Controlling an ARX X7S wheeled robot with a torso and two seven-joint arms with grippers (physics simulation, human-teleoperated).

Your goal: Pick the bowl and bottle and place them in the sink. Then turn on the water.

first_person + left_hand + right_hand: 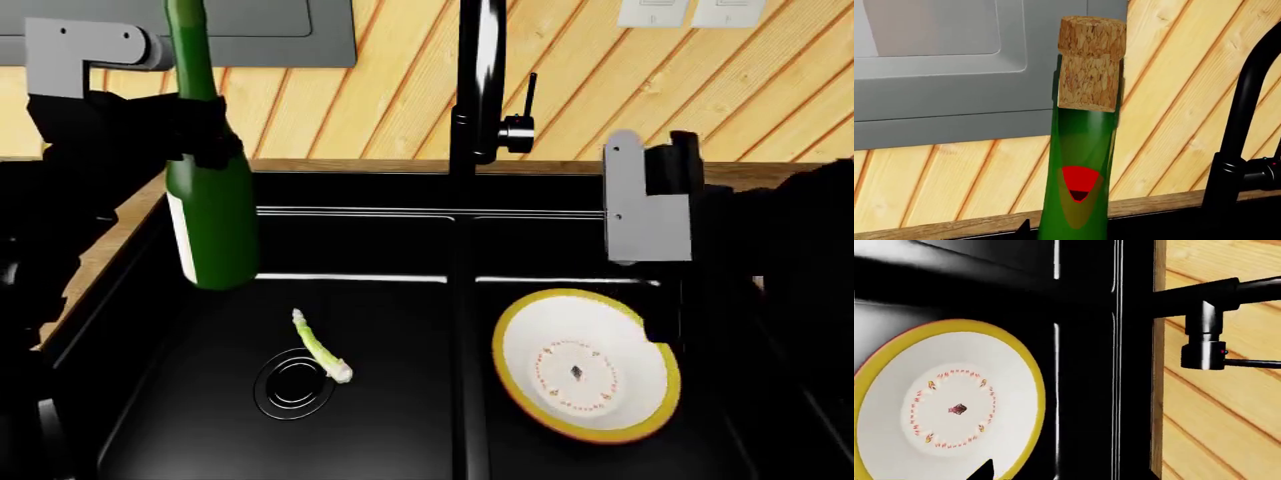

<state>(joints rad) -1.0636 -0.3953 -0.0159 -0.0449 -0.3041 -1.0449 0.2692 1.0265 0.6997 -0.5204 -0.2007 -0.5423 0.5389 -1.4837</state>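
A: Where is the bottle [210, 215]?

B: Upright, pinched at the neck by our left tool [187, 125], above the sink's [400, 440] left basin; the drop is straight down.

A: And the bowl [583, 366]?

B: In the right basin; we cannot tell the right tool's [654, 320] state.

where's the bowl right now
In the head view the bowl sits in the right basin of the sink, below the right gripper and right of the centre divider.

I see sink [400, 225] centre | bowl [583, 375] in its right basin, 5 o'clock | stalk [318, 345] in left basin beside drain [291, 385], 7 o'clock | bottle [207, 190] above left basin, 10 o'clock | faucet [478, 90] behind divider, 12 o'clock.
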